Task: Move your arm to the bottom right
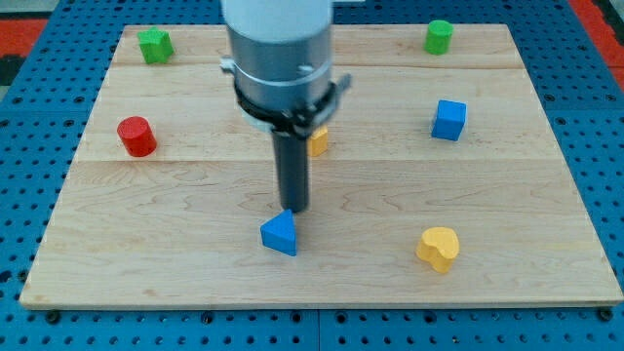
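Note:
My tip [293, 211] stands near the middle of the wooden board [175, 263], just above a blue wedge-shaped block [280, 234] and touching or nearly touching its top edge. A yellow block [318, 142] is partly hidden behind the rod. A yellow heart-shaped block [439, 248] lies at the lower right, well to the right of the tip. A blue cube [448, 119] sits at the right.
A red cylinder [136, 136] stands at the left. A green star-like block [154, 45] is at the top left and a green cylinder [439, 37] at the top right. The board rests on a blue pegboard table [29, 136].

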Controlling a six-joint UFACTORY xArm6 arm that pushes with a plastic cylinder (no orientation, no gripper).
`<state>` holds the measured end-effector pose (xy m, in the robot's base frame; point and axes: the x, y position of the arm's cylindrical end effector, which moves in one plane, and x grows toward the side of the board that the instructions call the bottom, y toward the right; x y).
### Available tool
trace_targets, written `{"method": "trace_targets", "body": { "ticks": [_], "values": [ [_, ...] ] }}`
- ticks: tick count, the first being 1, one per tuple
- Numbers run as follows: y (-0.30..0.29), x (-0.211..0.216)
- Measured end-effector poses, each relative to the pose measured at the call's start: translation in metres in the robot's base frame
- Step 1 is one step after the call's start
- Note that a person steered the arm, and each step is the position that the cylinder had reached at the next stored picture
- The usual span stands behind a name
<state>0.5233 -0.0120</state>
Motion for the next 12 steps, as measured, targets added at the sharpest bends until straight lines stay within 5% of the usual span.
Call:
{"method": "trace_targets", "body": {
  "ticks": [3, 7, 10, 12],
  "values": [
    [-0.021, 0.032],
    [0.147, -0.015],
    [0.147, -0.015],
    [0.154, -0.058]
  ]
}}
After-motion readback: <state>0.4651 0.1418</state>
